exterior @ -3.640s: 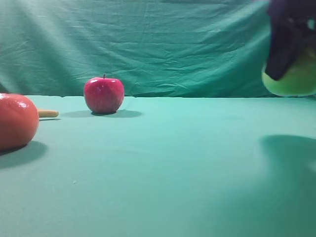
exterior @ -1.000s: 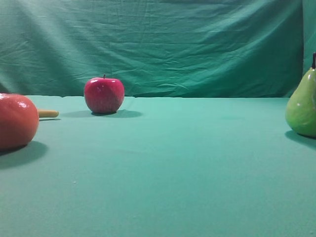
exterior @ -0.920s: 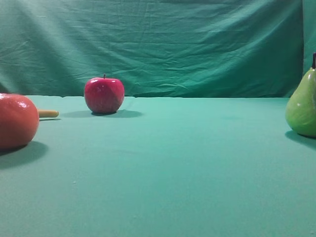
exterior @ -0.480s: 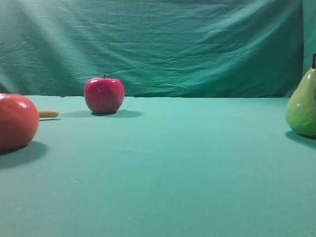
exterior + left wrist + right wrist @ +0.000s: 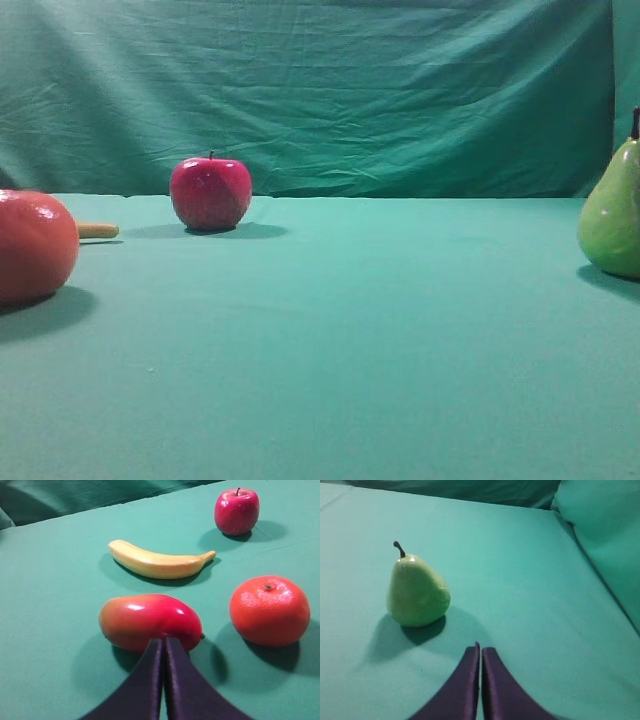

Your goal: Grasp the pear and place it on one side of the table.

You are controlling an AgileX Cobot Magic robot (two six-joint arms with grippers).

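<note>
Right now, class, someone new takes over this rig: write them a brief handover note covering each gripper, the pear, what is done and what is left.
Left gripper: shut, empty, hanging just short of a red mango.
Right gripper: shut, empty, pulled back from the pear.
Pear: upright on the table, at the right edge of the high view, apart from the apple, orange and banana.
Done: pear appears placed at one side.
Left: seemingly nothing.

- We see the left end effector (image 5: 163,647) as two smooth fingers (image 5: 145,690) of dark purple, broad at the base, tapering to a narrow tip.
- We see the right end effector (image 5: 480,650) built alike: matte dark purple fingers (image 5: 495,690), no markings, screws or cables visible.
</note>
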